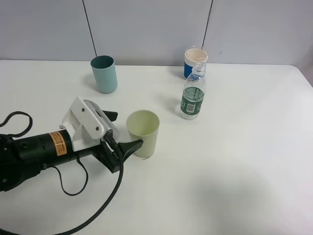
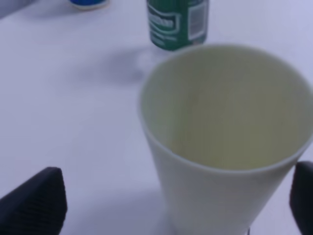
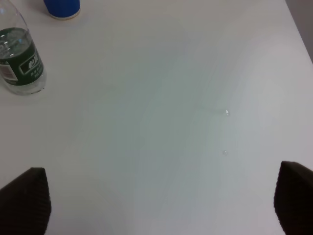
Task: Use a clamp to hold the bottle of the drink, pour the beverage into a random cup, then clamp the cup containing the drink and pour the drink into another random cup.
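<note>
From the high camera, a pale yellow-green cup stands upright on a white table, with the left tool spread wide around it. A teal cup stands well behind; a clear bottle stands to the right, just before a blue cup. The left wrist camera shows the cup between parted fingers, not gripped. The right wrist camera shows the right tool's fingers wide apart over bare table, holding nothing, the bottle well away.

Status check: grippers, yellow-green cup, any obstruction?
Left gripper open, straddling pale yellow-green cup, upright on table. Right gripper open, empty. Bottle and teal cup stand clear.
</note>
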You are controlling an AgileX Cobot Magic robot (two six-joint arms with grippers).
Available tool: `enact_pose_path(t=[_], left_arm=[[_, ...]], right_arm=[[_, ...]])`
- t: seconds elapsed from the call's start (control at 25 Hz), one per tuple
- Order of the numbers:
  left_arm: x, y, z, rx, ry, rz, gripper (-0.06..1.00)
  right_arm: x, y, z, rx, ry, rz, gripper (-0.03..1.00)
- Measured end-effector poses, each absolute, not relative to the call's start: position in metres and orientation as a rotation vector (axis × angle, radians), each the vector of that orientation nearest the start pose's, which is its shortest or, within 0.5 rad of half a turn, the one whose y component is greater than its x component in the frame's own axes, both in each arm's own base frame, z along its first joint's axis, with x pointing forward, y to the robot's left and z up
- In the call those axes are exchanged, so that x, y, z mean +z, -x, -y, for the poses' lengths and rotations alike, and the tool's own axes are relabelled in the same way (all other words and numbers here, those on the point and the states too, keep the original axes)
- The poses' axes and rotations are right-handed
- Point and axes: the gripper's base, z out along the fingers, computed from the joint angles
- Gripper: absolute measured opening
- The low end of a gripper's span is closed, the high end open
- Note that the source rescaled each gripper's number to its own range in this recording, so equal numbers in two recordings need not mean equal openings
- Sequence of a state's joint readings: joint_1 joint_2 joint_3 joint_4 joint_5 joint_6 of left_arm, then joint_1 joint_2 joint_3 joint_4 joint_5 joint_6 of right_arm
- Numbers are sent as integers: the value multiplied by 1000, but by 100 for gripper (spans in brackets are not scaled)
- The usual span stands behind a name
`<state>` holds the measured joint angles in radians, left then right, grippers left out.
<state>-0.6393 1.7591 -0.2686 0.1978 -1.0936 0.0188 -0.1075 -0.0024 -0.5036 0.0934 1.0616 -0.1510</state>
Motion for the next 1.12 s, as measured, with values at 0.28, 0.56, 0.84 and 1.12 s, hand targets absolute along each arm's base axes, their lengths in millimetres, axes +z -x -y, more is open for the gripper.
enact_pose_path(t=[0.28, 0.56, 0.84, 1.12], left_arm=[[148, -167, 134, -457, -731, -1772, 78], [179, -162, 118, -406, -590, -1884, 79], [228, -166, 115, -330, -680, -1908, 79], [278, -172, 110, -210, -767, -1893, 79]], right_arm=[[278, 5, -8, -51, 49, -2035, 82], [278, 5, -8, -51, 49, -2035, 82], [278, 5, -8, -51, 49, -2035, 82], [278, 5, -8, -51, 49, -2035, 82]])
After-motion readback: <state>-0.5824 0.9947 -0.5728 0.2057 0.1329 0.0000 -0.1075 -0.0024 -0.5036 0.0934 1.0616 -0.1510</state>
